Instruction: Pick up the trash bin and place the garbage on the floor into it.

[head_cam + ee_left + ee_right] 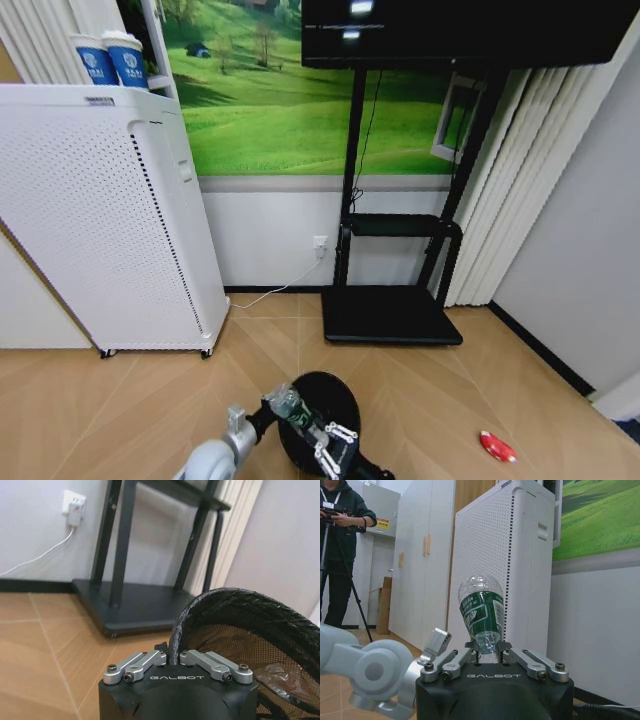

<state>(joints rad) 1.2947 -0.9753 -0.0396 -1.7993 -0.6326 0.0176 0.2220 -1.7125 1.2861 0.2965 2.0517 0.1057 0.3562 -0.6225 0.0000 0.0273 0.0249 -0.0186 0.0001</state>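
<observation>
The trash bin (318, 415) is already gripped — the left gripper (175, 656) is clamped on its rim, jaws narrow around the black mesh edge, so the pick-up step is judged done. In the head view the bin is held low in front of the robot, just above the wooden floor (120, 400). The right gripper (487, 652) is opening on a crushed green-label plastic bottle (482, 612), held neck down between narrow jaws; in the head view the bottle sits over the bin's opening, so a drop into it looks close. A red scrap (497, 446) is left on the floor, well apart from the bin toward the robot's right — at least that piece is yet to be collected.

Something pale and crinkled shows through the mesh in the left wrist view; what it is can't be told. Both arms are cut off at the head view's lower edge. Any other garbage isn't made out.
</observation>
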